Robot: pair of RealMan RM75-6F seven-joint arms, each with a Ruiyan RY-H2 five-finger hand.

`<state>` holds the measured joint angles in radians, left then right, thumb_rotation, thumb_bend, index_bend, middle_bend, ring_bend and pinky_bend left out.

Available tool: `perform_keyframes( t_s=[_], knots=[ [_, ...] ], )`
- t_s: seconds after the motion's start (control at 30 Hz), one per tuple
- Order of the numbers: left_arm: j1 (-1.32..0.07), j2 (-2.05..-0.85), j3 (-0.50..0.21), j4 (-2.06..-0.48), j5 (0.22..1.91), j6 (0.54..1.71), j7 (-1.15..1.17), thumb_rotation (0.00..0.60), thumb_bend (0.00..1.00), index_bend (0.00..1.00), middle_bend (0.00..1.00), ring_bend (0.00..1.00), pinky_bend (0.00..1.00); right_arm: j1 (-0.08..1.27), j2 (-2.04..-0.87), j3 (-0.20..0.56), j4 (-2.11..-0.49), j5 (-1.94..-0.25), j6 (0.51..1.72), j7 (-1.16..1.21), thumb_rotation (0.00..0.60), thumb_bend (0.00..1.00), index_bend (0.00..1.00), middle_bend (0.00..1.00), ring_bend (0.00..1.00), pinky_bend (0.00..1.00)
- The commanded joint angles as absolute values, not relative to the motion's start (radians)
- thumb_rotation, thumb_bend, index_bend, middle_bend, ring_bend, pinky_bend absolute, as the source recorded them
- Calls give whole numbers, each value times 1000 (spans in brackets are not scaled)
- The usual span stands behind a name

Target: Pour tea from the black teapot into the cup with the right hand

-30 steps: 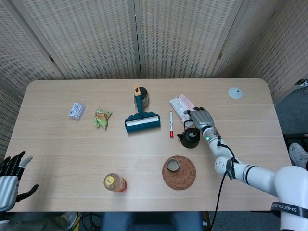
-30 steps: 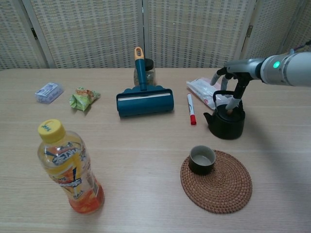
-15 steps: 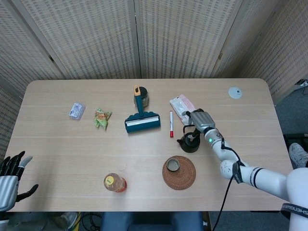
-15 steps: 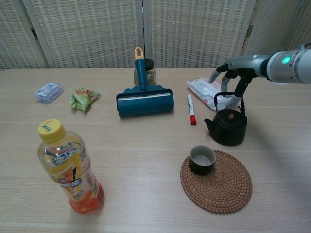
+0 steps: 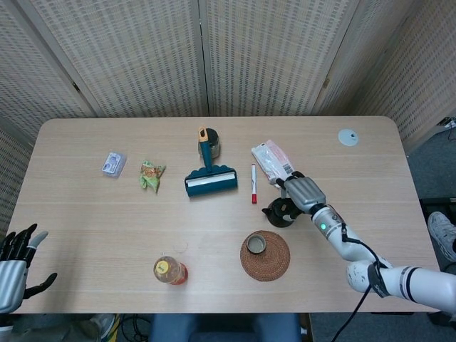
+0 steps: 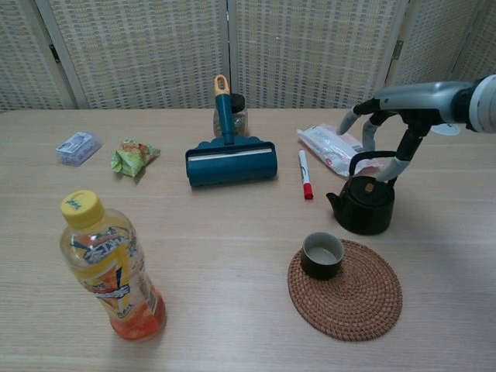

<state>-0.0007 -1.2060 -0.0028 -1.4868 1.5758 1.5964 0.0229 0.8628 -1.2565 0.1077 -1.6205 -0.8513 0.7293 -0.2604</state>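
Note:
The black teapot (image 5: 276, 212) (image 6: 364, 208) is just behind the woven coaster (image 5: 274, 265) (image 6: 364, 302), spout to the left. My right hand (image 5: 305, 192) (image 6: 397, 108) is over it, fingers (image 6: 401, 161) hooked through its raised wire handle. Whether the pot's base touches the table I cannot tell. The small dark cup (image 5: 256, 245) (image 6: 322, 254) stands on the coaster's left part, in front of the spout. My left hand (image 5: 17, 267) hangs off the table's near left corner, fingers spread and holding nothing.
An orange drink bottle (image 5: 169, 271) (image 6: 108, 271) stands front left. Behind the teapot lie a red marker (image 5: 253, 184) (image 6: 304, 174), a pink packet (image 5: 271, 160) (image 6: 332, 146) and a teal lint roller (image 5: 210, 178) (image 6: 230, 161). A green wrapper (image 5: 151, 175) and a small plastic pack (image 5: 113, 164) lie far left.
My right hand has carried the teapot a little nearer the front edge and the coaster, and the arm has drawn back to the right. The left hand has not moved.

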Motion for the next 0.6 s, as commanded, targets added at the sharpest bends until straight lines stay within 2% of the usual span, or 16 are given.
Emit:
perform_keyframes(
  t_s=[0.03,0.17,0.27,0.37,0.6],
  knots=[
    [2,-1206,-3,-1485,1576,1600,19,600,183,149,38,80,14,835,-1217,73,-1686,-889,778,-295,600,0,193,435,217,99],
    [5,-1206,-2,-1483,1577,1606,13,600,183,149,38,80,14,810,-1199,47,-1734,-925,841,-340,600,0,193,375,219,99],
    [7,-1205,-2,-1483,1580,1610,11,600,184,149,38,80,14,790,-1200,30,-1751,-952,891,-375,600,0,231,338,221,99],
    [9,-1205,-2,-1483,1582,1615,9,600,184,149,38,80,14,771,-1201,13,-1766,-971,922,-403,600,0,274,329,214,99],
    [13,-1203,-1,-1484,1583,1620,5,600,184,149,38,80,14,731,-1206,-13,-1780,-1009,977,-442,600,0,302,346,213,56]
  ],
)
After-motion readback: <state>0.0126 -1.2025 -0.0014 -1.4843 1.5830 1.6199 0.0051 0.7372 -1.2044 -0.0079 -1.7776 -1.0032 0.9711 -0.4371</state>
